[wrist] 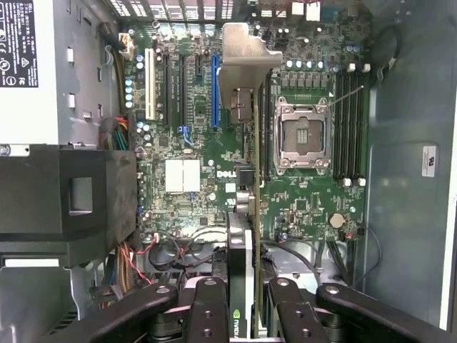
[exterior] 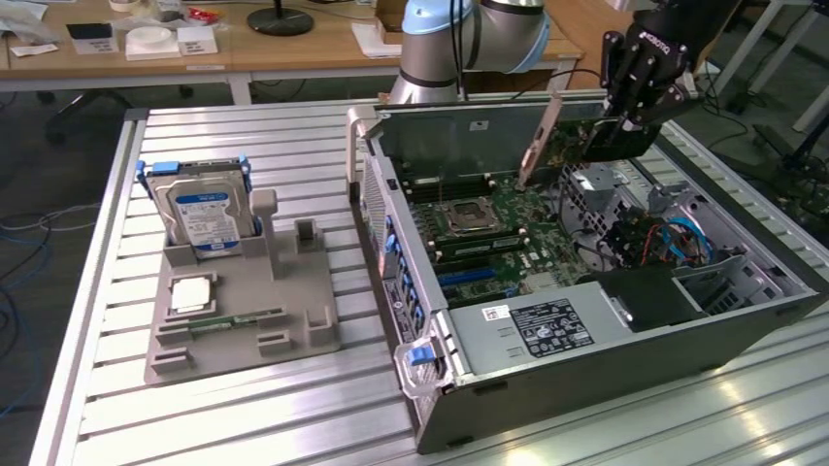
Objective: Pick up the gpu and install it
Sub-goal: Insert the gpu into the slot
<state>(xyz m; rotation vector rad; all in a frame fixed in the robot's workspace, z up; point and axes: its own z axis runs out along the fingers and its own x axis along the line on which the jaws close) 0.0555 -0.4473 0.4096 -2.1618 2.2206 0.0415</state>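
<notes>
Grey arm [exterior: 428, 78], pale blue joint caps [exterior: 447, 19], black gripper [exterior: 619, 136] with white lettering, linked fingers [wrist: 207, 311] with round pins, thin black cable [exterior: 557, 83] behind the gripper

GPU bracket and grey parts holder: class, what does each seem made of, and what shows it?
GPU bracket: likely bare sheet metal, silvery, dull sheen, bent flat. Grey parts holder: probably plastic, matte, uniform grey, blocky moulded slots.

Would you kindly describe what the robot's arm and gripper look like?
The arm is silver-grey tubing with light blue joint caps. The gripper is black, with white lettering on its body, and its jointed fingers carry round pivot pins.
</notes>
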